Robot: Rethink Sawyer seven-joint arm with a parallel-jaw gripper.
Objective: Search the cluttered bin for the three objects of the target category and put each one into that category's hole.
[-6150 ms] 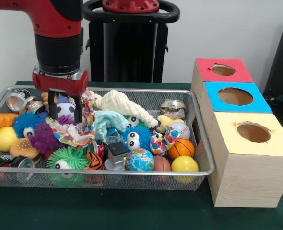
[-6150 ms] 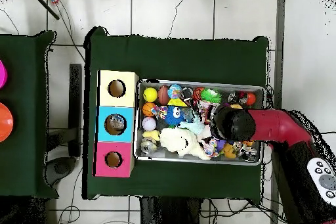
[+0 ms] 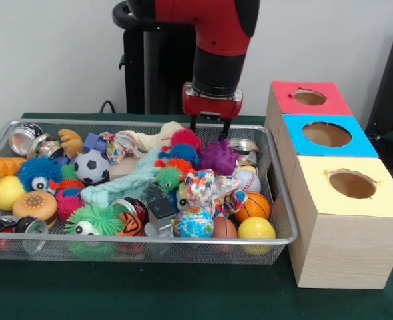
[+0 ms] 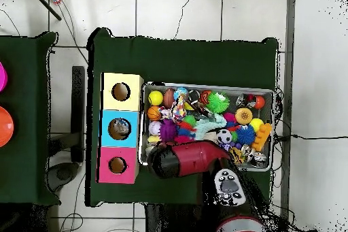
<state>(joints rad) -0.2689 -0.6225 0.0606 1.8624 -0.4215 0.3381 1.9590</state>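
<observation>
The bin point(image 3: 50, 252) is a shallow silver wire-mesh basket full of mixed toys: balls, spiky pom creatures, metal cans and cloth pieces. My gripper point(image 3: 210, 128) hangs over the bin's far right part, just above a purple spiky ball point(image 3: 217, 157). Its two dark fingers point(image 3: 194, 124) stand apart with nothing between them. To the right stand three wooden boxes with round holes, topped red point(image 3: 286, 90), blue point(image 3: 296, 130) and yellow point(image 3: 316, 187). In the overhead view the arm point(image 4: 190, 159) covers the gripper and the near left corner of the bin point(image 4: 204, 86).
Near the gripper lie a blue spiky ball point(image 3: 183, 153), a baseball point(image 3: 247, 179), an orange basketball point(image 3: 253, 205), a yellow ball point(image 3: 256, 229) and a globe ball point(image 3: 192, 223). A soccer ball point(image 3: 91, 167) sits further left. The boxes point(image 4: 120, 128) touch the bin's side on green cloth.
</observation>
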